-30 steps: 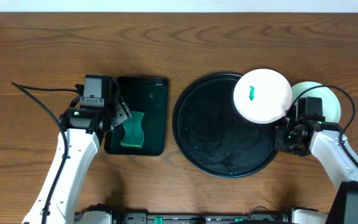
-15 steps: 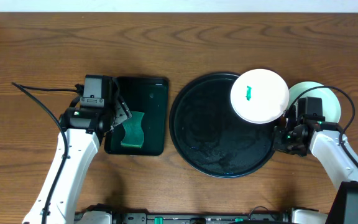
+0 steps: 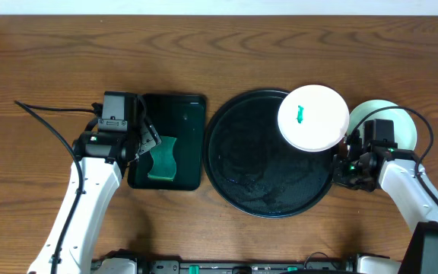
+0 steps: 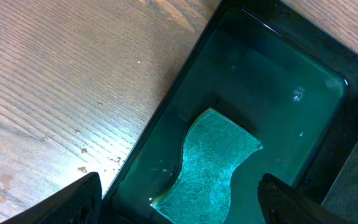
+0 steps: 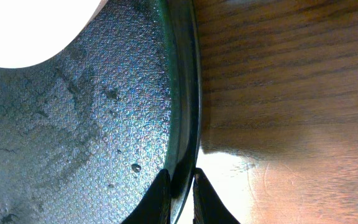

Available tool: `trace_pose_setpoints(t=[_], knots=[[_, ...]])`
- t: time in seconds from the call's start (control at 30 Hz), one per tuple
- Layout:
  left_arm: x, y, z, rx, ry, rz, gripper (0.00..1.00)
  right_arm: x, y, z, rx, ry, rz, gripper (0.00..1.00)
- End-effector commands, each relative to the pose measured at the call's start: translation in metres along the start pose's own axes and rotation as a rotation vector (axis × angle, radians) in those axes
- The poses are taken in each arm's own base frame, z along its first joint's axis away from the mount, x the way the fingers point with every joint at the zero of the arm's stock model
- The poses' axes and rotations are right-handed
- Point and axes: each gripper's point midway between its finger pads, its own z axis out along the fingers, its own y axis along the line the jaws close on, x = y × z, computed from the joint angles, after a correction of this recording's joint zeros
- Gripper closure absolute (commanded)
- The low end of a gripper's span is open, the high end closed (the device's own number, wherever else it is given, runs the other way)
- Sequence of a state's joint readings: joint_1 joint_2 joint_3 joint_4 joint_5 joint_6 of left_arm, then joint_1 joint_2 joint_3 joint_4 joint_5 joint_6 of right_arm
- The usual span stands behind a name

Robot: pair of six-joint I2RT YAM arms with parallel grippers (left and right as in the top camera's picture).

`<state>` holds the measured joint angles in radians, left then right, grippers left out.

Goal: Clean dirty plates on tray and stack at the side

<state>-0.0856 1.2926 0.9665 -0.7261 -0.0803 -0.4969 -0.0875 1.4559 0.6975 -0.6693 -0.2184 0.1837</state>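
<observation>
The round black tray (image 3: 253, 171) lies at the table's centre right. On its upper right part rests a white plate (image 3: 313, 118) with a green smear (image 3: 300, 116). A pale mint plate (image 3: 403, 128) sits on the table just right of the tray, partly hidden by my right arm. My right gripper (image 3: 342, 166) is shut on the tray's right rim (image 5: 183, 93), one finger on each side of it (image 5: 181, 190). The white plate's edge (image 5: 30, 25) shows at the top left of the right wrist view. My left gripper (image 4: 179, 199) hangs open over a green sponge (image 4: 213, 162).
A black rectangular tray (image 3: 187, 114) holding water and the green sponge (image 3: 162, 158) stands left of the round tray. My left gripper (image 3: 147, 141) hovers over its left side. My left arm's black cable (image 3: 48, 110) loops above the table at the far left.
The round tray with the white plate has slid a little to the left, my right gripper moving with its rim. The left arm has stayed still.
</observation>
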Motion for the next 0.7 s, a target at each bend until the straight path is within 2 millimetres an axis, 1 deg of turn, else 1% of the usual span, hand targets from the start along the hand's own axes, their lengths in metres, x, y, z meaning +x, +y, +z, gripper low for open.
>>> trace_pose_setpoints(t=[0.0, 0.03, 0.1, 0.13, 0.2, 0.27, 0.33, 0.5, 0.53, 0.6, 0.67], knots=[[-0.006, -0.001, -0.005, 0.006, -0.017, -0.001, 0.2, 0.006, 0.018, 0.002, -0.098, 0.029, 0.014, 0.91], [-0.006, -0.001, -0.004, 0.006, -0.017, -0.001, 0.19, 0.006, 0.019, 0.002, -0.103, 0.029, 0.013, 0.87], [-0.006, -0.001, -0.005, 0.006, -0.017, -0.001, 0.2, 0.006, 0.017, 0.001, -0.092, 0.027, 0.005, 0.74], [-0.006, -0.001, -0.004, 0.006, -0.017, -0.001, 0.19, 0.005, 0.016, 0.001, -0.082, 0.025, -0.007, 0.71], [-0.006, -0.001, -0.005, 0.006, -0.017, -0.001, 0.2, 0.002, 0.013, -0.002, -0.064, 0.019, -0.01, 0.69], [-0.006, -0.001, -0.004, 0.006, -0.017, -0.001, 0.2, -0.008, 0.015, -0.01, -0.065, -0.004, -0.01, 0.69], [-0.006, -0.001, -0.004, 0.006, -0.017, -0.001, 0.2, -0.021, 0.02, -0.024, -0.07, -0.034, -0.021, 0.69], [-0.006, -0.001, -0.005, 0.006, -0.017, -0.001, 0.2, -0.06, 0.038, -0.07, -0.083, -0.137, -0.121, 0.68], [-0.006, -0.001, -0.005, 0.006, -0.017, -0.001, 0.2, -0.067, 0.041, -0.078, -0.084, -0.156, -0.141, 0.65], [-0.006, -0.001, -0.004, 0.006, -0.017, -0.001, 0.2, -0.08, 0.047, -0.091, -0.088, -0.199, -0.167, 0.51], [-0.006, -0.001, -0.005, 0.006, -0.017, -0.001, 0.2, -0.09, 0.049, -0.098, -0.083, -0.235, -0.193, 0.51]])
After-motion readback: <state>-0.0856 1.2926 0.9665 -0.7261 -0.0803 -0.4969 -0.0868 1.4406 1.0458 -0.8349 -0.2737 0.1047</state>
